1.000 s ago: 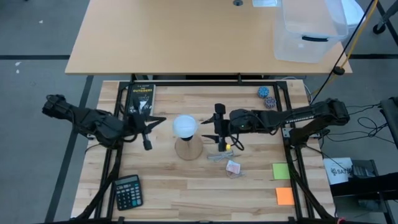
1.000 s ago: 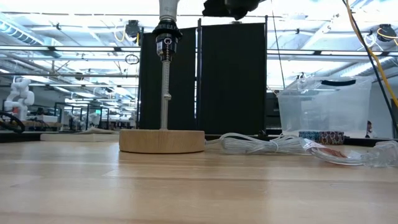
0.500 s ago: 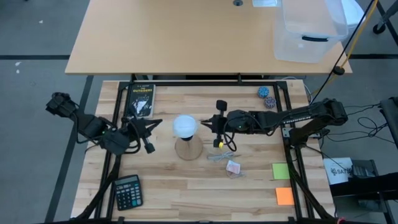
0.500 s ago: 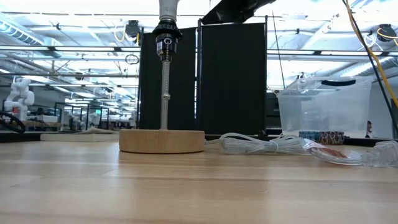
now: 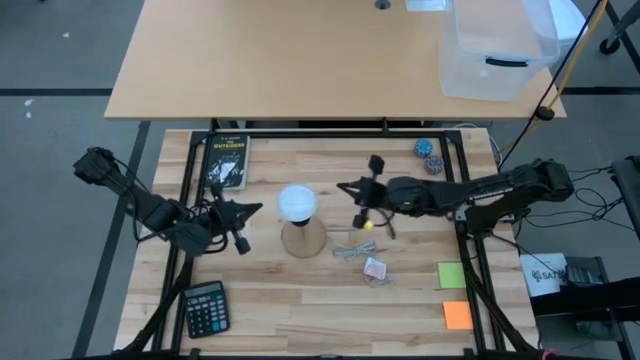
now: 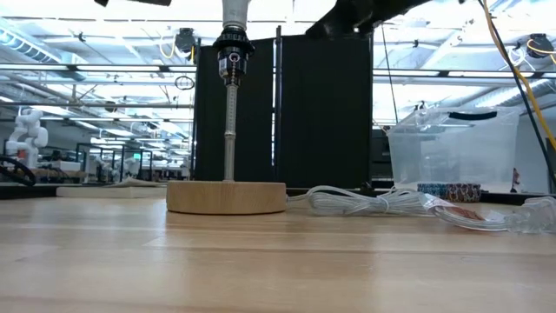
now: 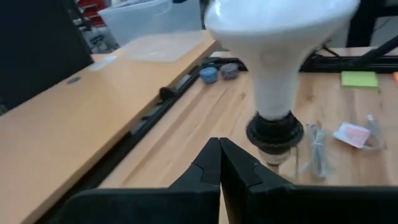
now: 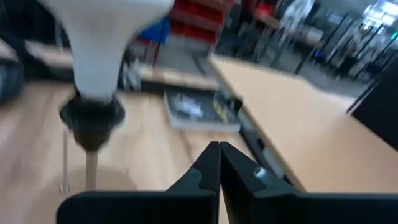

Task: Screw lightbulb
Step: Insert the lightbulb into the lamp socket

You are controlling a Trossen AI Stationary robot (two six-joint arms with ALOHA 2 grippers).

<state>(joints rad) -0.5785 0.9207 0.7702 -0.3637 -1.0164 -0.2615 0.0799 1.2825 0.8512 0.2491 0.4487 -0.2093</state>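
Lightbulb (image 5: 297,203) position: seated upright in the black socket (image 7: 274,132) at the top of the wooden lamp stand (image 5: 303,238), near the middle of the tabletop (image 5: 300,300). The low view shows the stand's thin rod rising from a round wooden base (image 6: 226,196); the white cord (image 6: 365,202) lies coiled on the tabletop beside the base.

Left claw (image 5: 240,215): just beside the bulb on its left, not touching it. In the left wrist view its fingers (image 7: 217,168) are pressed together, holding nothing.

Right claw (image 5: 366,194): near the bulb on its right, apart from it. In the right wrist view its fingers (image 8: 217,163) are likewise pressed together and hold nothing.

Containers: a clear plastic bin (image 5: 497,50) stands on the far table (image 5: 280,60) beyond the work surface; whether anything lies inside it cannot be told.

Other items on the tabletop: a black book (image 5: 226,160) at the far left, a calculator (image 5: 206,309) at the near left, two small patterned round objects (image 5: 428,155) at the far right, a crumpled clear wrapper (image 5: 376,270) near the cord, and a green sticky note (image 5: 452,274) with an orange sticky note (image 5: 457,315) at the near right.
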